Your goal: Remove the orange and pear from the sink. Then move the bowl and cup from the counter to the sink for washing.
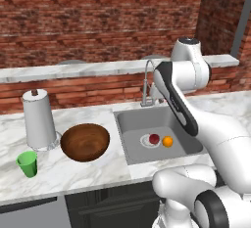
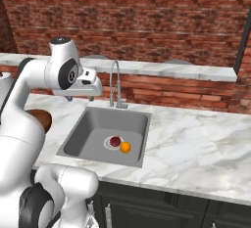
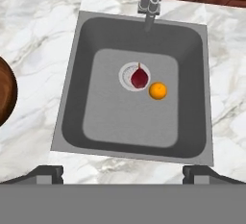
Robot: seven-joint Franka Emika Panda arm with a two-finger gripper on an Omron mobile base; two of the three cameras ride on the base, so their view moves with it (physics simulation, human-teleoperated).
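The orange [image 1: 167, 141] [image 2: 125, 147] [image 3: 157, 91] lies on the floor of the sink [image 1: 142, 124] [image 2: 93, 129] [image 3: 125, 117], just beside the drain. The dark red pear [image 1: 154, 138] [image 2: 115, 141] [image 3: 139, 78] rests on the drain itself, touching or nearly touching the orange. My gripper [image 2: 80, 97] [image 3: 122, 174] hangs open high above the sink's near edge, holding nothing. The wooden bowl [image 1: 85, 142] [image 2: 41, 119] [image 3: 5, 93] stands on the counter [image 1: 73, 173] [image 2: 196, 144] left of the sink. Further left is the green cup [image 1: 27, 164], upright.
A paper towel roll [image 1: 39, 119] stands behind the bowl and cup. The curved steel tap [image 1: 147, 82] [image 2: 116, 82] [image 3: 151, 2] rises at the sink's back edge. A higher marble ledge [image 1: 98, 68] runs along the brick wall. Wide bare counter lies right of the sink.
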